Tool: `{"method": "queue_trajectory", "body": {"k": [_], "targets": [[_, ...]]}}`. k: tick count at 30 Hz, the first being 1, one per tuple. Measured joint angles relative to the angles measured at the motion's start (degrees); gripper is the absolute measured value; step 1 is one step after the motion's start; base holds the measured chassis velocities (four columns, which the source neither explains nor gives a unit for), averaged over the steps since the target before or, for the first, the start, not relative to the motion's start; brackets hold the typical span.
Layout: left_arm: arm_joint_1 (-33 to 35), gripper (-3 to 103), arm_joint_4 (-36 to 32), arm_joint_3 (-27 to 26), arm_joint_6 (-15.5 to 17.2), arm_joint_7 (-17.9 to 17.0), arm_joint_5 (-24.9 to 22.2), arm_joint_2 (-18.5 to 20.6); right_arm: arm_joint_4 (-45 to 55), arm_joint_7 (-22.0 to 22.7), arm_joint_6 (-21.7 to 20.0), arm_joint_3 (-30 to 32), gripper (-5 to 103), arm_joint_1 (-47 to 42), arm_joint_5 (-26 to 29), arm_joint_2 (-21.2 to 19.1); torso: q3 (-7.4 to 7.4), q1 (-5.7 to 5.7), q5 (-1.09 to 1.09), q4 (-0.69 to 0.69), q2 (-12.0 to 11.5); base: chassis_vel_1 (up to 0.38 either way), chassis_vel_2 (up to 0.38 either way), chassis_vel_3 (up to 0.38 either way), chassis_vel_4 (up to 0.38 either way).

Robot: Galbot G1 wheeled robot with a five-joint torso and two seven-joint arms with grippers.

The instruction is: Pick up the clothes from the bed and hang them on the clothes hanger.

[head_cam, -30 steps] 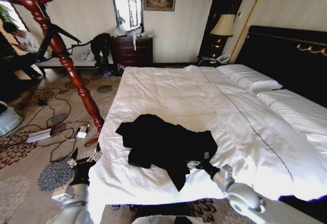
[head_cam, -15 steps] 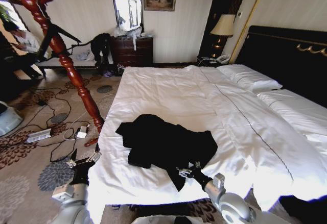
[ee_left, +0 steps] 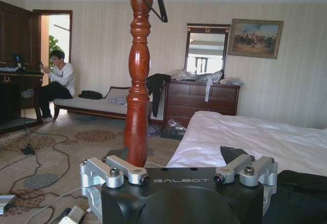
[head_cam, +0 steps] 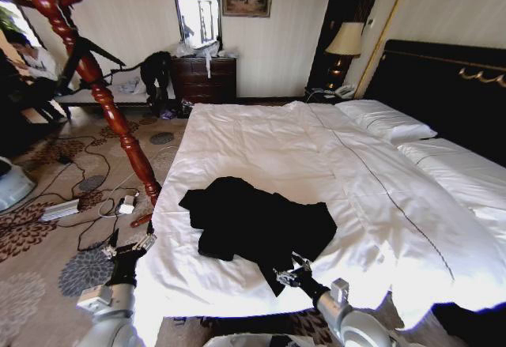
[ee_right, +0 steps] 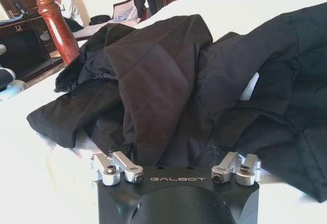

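Clothes [head_cam: 253, 228]: one black jacket, crumpled, lying on the white duvet of the bed [head_cam: 316, 157] near its foot edge, toward the corner nearest the stand.

Clothes hanger [head_cam: 95, 78]: red-brown turned-wood stand on the carpet [head_cam: 47, 236], just off that corner of the bed.

Right gripper [head_cam: 288, 272]: by the bed's near long side, fingers spread apart, tips at the lowest fold of the jacket; nothing clamped.

Left gripper [head_cam: 130, 248]: low beside the bed's corner, over the carpet, fingers wide apart, holding nothing.
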Motion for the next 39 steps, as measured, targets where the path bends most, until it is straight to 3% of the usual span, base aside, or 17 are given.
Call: {"method": "queue_trajectory", "body": {"k": [4,7,9,12,14,16,18,21,28,34,39], "targets": [[0.00,100,-0.19,-0.01,0.00,-0.08,-0.30,0.16,-0.33,0.00,0.02,0.75,71,-0.76,-0.61,-0.09,0.00,0.00,0.00,0.00,0.00,0.000,0.000,0.000,0.000],[-0.05,100,-0.24,-0.02,0.01,-0.28,-0.36,0.48,-0.33,-0.14,0.44,2.07,54,-1.87,-0.64,-0.42,0.00,0.00,0.00,0.00,0.00,0.000,0.000,0.000,0.000],[-0.11,100,-0.23,-0.05,0.01,-0.34,-0.36,0.53,-0.31,-0.41,0.70,2.42,54,-2.15,-0.59,-0.58,0.00,0.00,0.00,0.00,0.00,0.000,0.000,0.000,0.000],[-0.25,100,-0.24,-0.10,0.01,-0.51,-0.44,0.79,0.07,-2.43,2.44,4.04,37,-3.22,-0.24,-1.18,0.00,0.00,0.00,0.00,0.00,0.000,0.000,0.000,0.000],[-0.25,100,-0.23,-0.10,0.01,-0.51,-0.49,0.83,0.22,-2.85,2.75,4.36,37,-3.44,-0.17,-1.26,0.00,0.00,0.00,0.00,0.00,0.000,0.000,0.000,0.000],[-0.28,100,-0.26,-0.10,0.01,-0.54,-0.61,1.06,1.40,-3.89,3.42,6.32,21,-4.83,0.40,-1.75,0.00,0.00,0.00,0.00,0.00,0.000,0.000,0.000,0.000],[-0.30,100,-0.33,-0.11,0.01,-0.56,-0.68,1.12,2.04,-4.05,3.47,7.35,21,-5.55,0.78,-2.04,0.00,0.00,0.00,0.00,0.00,0.000,0.000,0.000,0.000],[-0.20,100,-0.79,-0.22,-0.02,-0.69,-1.06,1.17,3.46,-4.97,3.49,11.02,5,-7.38,1.05,-3.26,0.00,0.00,0.00,-0.01,0.00,0.000,0.000,0.000,0.000],[0.42,100,-2.00,-0.23,-0.18,-1.01,-1.23,1.07,5.45,-5.26,3.43,17.30,0,-6.15,1.91,-5.15,0.00,-0.01,0.00,-0.02,0.00,0.000,0.000,0.000,0.000],[0.84,100,-3.50,-0.29,-0.18,-1.25,-1.39,1.18,7.43,-5.34,2.06,25.51,0,7.44,10.30,-10.08,0.01,0.01,0.00,0.03,-0.01,0.000,0.000,0.000,0.000],[1.06,100,-4.38,-0.37,-0.19,-1.39,-1.55,1.13,8.29,-5.41,1.72,29.68,0,14.15,15.42,-15.52,0.01,0.01,0.00,-0.01,0.00,0.000,0.000,0.000,0.000]]}}
